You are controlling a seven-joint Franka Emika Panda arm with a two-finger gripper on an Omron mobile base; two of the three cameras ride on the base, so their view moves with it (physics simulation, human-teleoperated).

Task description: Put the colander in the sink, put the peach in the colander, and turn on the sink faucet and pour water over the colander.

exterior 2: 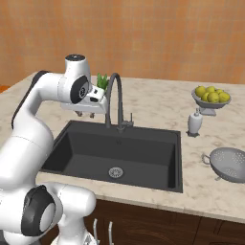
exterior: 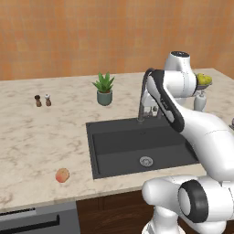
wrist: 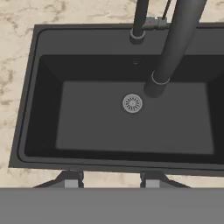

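Right base view: the colander (exterior 2: 228,164) is seen on the counter (exterior 2: 201,191) at four o'clock of the empty sink (exterior 2: 119,153). The gripper (wrist: 109,179) is held spread, empty. The faucet (exterior 2: 115,98) could be struck if a direct sweep is made.

The sink (wrist: 131,127) lies below the camera, a dark rectangular basin with nothing in it but its round silver drain (wrist: 132,103), set near the middle of the floor. The faucet (wrist: 175,48) crosses the upper right: its thick dark spout runs down from the top edge and its mouth hangs over the basin, just right of the drain. Its base (wrist: 137,35) stands on the far rim, with a thin lever (wrist: 158,22) beside it. Marbled beige counter (wrist: 13,78) wraps the sink on the left, top and near side. The 2 fingers (wrist: 70,180) show at the bottom, apart, with nothing between them
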